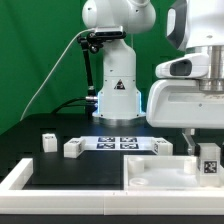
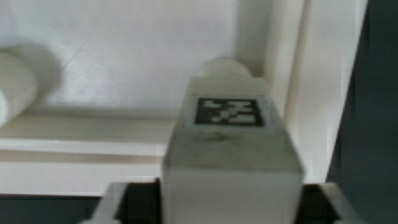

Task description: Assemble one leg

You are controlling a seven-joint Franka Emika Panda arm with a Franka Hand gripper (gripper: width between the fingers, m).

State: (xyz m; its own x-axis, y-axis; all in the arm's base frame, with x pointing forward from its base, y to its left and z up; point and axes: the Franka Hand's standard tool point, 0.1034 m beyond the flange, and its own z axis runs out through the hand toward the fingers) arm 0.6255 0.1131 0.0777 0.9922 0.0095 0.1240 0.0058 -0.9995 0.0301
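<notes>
I have the leg [image 2: 228, 150] clamped between my fingers [image 2: 134, 200], its tagged face toward the wrist camera and its tip pointing away from me. In the exterior view my gripper [image 1: 205, 160] hangs over the square tray-like top [image 1: 165, 172], the leg already standing in its corner. I judge I should keep the leg upright and turn it to screw it into the corner socket.

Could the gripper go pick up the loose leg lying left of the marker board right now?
Probably not yet: the gripper already seems shut on a tagged leg over the tray-like piece. The loose leg itself lies uncovered.
</notes>
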